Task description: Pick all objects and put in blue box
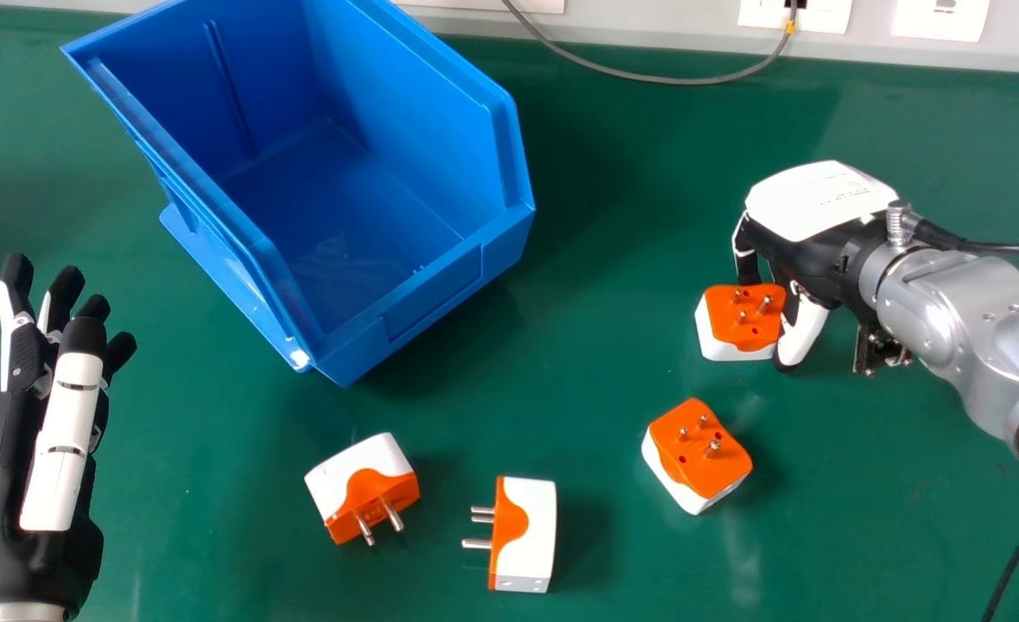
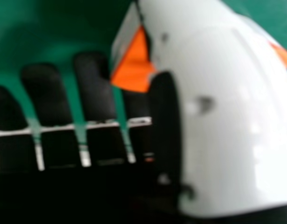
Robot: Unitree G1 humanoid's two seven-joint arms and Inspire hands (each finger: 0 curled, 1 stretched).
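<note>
The right hand (image 1: 807,255) is grasping one orange and white plug (image 1: 738,324), with its fingers and its thumb bent around it, at the right part of the green table (image 1: 596,363). Nearer to the robot there lies a second plug (image 1: 701,449), pins upward. The third plug (image 1: 363,484) and the fourth plug (image 1: 527,534) (this one has its pins to the left) lie between the second plug and the left hand (image 1: 65,415), which is released and holds nothing. The blue box (image 1: 423,311) stands beyond them, apart from all plugs.
</note>
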